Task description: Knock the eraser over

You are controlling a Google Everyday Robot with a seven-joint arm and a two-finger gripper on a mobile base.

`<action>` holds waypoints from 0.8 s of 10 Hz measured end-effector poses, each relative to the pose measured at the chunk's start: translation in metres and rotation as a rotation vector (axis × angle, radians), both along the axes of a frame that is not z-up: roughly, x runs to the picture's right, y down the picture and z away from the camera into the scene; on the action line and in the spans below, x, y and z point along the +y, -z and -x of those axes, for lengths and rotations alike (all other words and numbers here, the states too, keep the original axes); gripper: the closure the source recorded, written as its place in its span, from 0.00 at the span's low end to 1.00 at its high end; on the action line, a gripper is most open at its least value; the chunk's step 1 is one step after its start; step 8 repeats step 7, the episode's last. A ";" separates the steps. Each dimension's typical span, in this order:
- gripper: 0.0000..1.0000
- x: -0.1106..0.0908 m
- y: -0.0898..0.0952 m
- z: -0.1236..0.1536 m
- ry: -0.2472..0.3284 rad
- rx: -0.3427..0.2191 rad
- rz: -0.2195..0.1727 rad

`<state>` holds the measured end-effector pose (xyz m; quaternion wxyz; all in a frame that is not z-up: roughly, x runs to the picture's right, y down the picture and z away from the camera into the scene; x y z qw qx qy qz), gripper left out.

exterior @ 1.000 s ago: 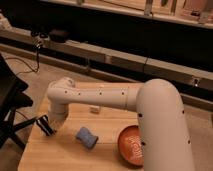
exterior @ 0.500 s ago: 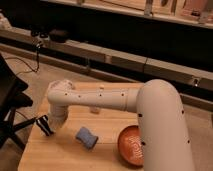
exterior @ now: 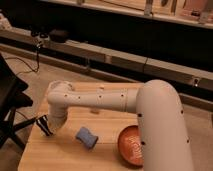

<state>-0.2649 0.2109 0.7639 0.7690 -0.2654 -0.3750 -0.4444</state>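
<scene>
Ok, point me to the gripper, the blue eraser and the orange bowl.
gripper (exterior: 44, 126), camera view, between its dark fingertips near the table's left edge.
blue eraser (exterior: 86, 138), camera view, middle of its body, right of the gripper.
orange bowl (exterior: 131, 146), camera view, its visible inner surface beside the arm.

A light wooden desk is seen in the foreground, set on a pale tan floor. Behind it, a long low ledge is run across the room from left to right, backed by a dark wall. A dark object is placed on the ledge at the left, and a black cable is hung from it towards the floor. A black chair is partly shown at the left edge. Shelving is visible along the top. The gripper is held low over the desk's left side.
</scene>
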 end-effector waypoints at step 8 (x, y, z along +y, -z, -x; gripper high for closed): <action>1.00 -0.009 -0.007 0.042 0.062 -0.076 -0.030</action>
